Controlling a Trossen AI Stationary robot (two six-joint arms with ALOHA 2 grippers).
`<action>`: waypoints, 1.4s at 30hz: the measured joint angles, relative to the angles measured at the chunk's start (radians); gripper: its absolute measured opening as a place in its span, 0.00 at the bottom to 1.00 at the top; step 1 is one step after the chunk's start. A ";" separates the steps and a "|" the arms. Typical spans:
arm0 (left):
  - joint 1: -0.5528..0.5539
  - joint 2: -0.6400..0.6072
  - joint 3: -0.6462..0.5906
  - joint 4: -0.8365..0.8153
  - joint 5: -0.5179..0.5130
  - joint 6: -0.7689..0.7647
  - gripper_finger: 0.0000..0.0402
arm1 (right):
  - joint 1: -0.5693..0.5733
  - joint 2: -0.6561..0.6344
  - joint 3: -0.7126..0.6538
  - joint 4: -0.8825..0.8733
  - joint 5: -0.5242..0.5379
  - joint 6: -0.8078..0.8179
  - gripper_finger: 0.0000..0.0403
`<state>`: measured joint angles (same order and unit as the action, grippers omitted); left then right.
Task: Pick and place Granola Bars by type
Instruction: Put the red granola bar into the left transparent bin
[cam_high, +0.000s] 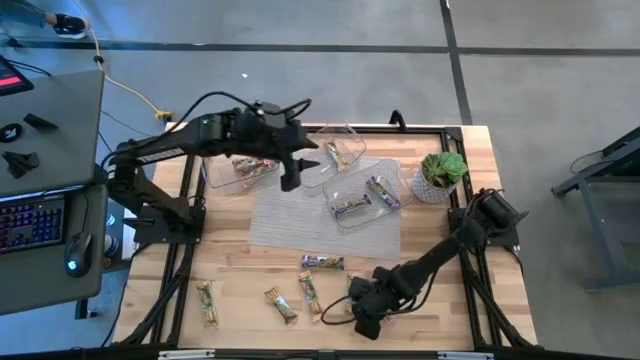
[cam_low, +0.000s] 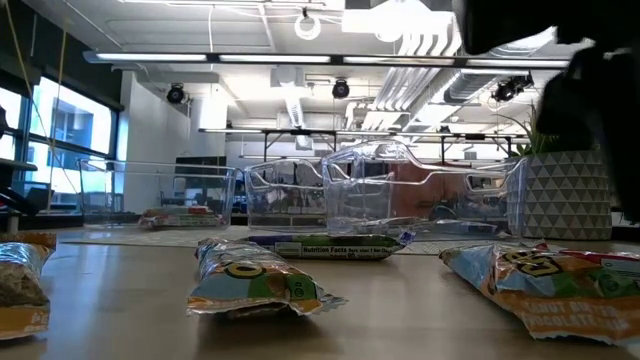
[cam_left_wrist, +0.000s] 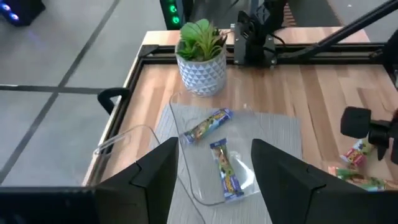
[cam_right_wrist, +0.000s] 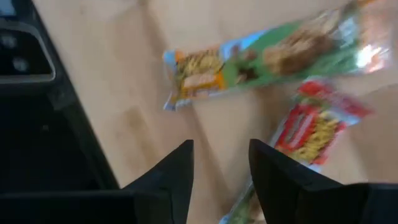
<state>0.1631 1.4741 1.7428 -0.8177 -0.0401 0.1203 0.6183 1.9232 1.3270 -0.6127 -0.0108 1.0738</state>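
Right now the right gripper sits low over the near edge of the light wooden table, arm stretched from its base at the right side, wrist angled down. Its two dark fingers stand parted with nothing between them, bare wood showing in the gap. Just ahead of the tips lie a green-wrapped granola bar and a red-wrapped granola bar, both flat on the wood, not touching the fingers.

Further along the near edge: three more shiny green-tan wrapped bars, one toward the left corner, one beside it, one next to that. A dark-banded bar lies just in front of the grey woven mat.

On the mat, the clear plastic tub on the right holds two purple-and-yellow wrapped bars, lying apart. The left gripper hovers above the tubs, arm reaching in from the left side, fingers half open and empty. Below its arm a clear rectangular tub holds red-pink wrapped bars. A smaller clear tub behind holds one bar; colour I cannot tell.

At the far right stands a green potted plant in a white patterned pot.
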 joint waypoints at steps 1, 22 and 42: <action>0.000 -0.010 0.000 -0.031 -0.001 -0.007 0.49 | 0.002 0.004 0.000 0.000 -0.008 0.000 0.34; 0.000 -0.032 -0.001 -0.241 0.020 -0.101 0.49 | -0.003 0.003 0.000 -0.085 0.064 -0.147 0.34; 0.000 -0.032 -0.001 -0.240 0.023 -0.131 0.49 | -0.018 0.003 0.000 -0.183 -0.021 -0.156 0.34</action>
<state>0.1635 1.4425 1.7417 -1.0580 -0.0174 -0.0108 0.5999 1.9263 1.3270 -0.7958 -0.0317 0.9173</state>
